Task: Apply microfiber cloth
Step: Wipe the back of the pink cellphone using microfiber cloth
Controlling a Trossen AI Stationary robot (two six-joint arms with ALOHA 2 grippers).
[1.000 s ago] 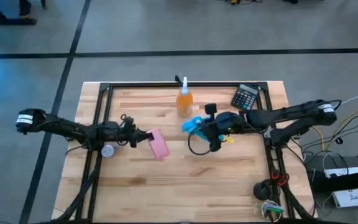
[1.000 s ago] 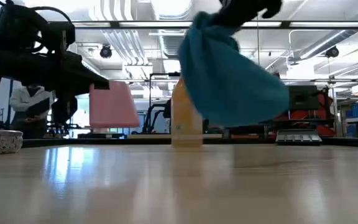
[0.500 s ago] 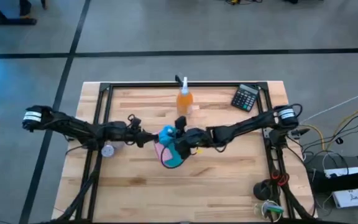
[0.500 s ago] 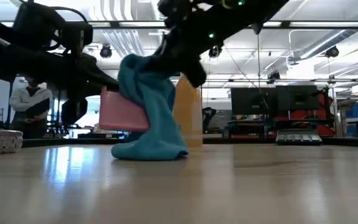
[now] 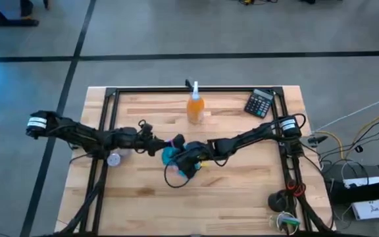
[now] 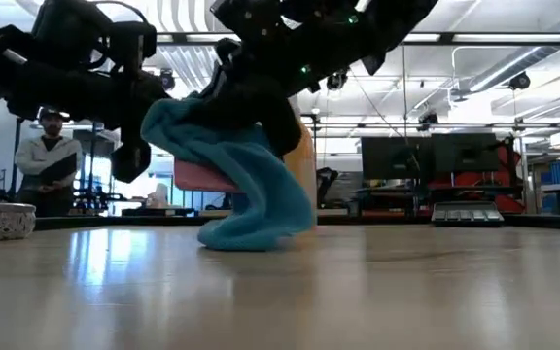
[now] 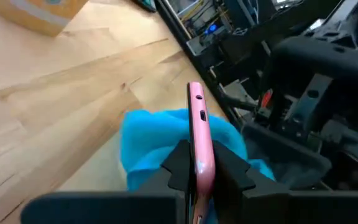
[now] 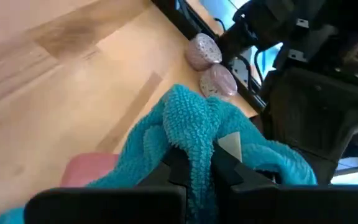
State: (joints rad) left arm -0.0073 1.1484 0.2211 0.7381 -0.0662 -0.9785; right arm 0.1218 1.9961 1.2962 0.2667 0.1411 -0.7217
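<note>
Mid-worktop, my right hand point(image 5: 188, 158) pinches the microfiber cloth point(image 5: 174, 155) by its bunched upper fold and drapes it over the pink phone point(image 7: 198, 134), which my left hand point(image 5: 155, 146) clamps edge-up, just left of the cloth. The phone's long axis points right, toward my right hand, so wiping means drawing along that edge. The cloth's lower hem trails on the worktop point(image 5: 242, 191). A second ago the cloth hung near the orange spray bottle point(image 5: 195, 105); now it covers the phone.
</note>
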